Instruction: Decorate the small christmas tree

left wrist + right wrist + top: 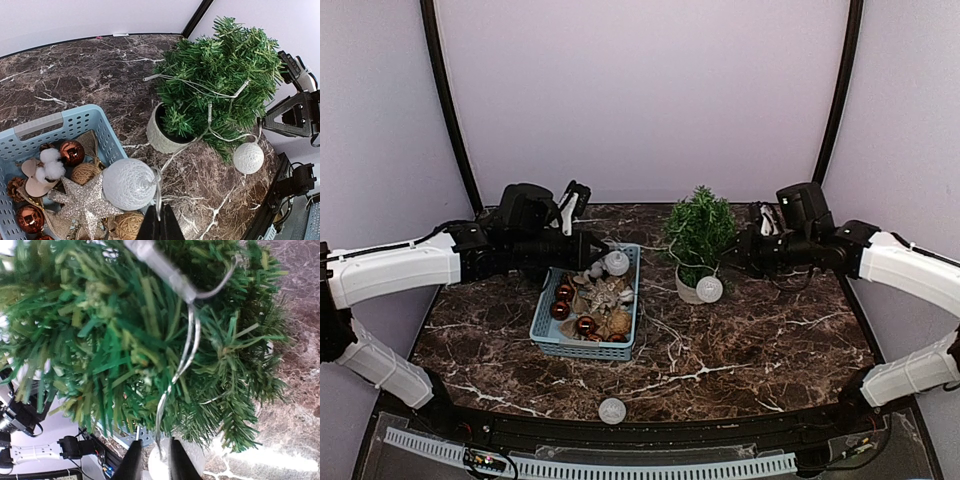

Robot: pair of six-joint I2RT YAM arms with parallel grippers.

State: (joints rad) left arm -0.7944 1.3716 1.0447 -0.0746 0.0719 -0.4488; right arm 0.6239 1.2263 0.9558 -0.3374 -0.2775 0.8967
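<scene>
The small christmas tree (700, 228) stands in a white pot (687, 291) at the back right of the marble table. A thin light wire (209, 114) with white woven balls is draped through its branches. My left gripper (603, 250) is shut on that wire beside one white ball (129, 183), above the blue basket's right rim. A second ball (709, 289) hangs by the pot. My right gripper (152, 460) sits tight against the tree's right side, jaws slightly apart. The wire (187, 340) runs loosely down between them, with the second ball (192, 462) in front of the pot.
The blue basket (582, 350) left of the tree holds copper baubles (71, 152), a glitter star (82, 202), twine balls and cotton pieces. A third white ball (612, 410) lies near the table's front edge. Purple walls close in the back and sides.
</scene>
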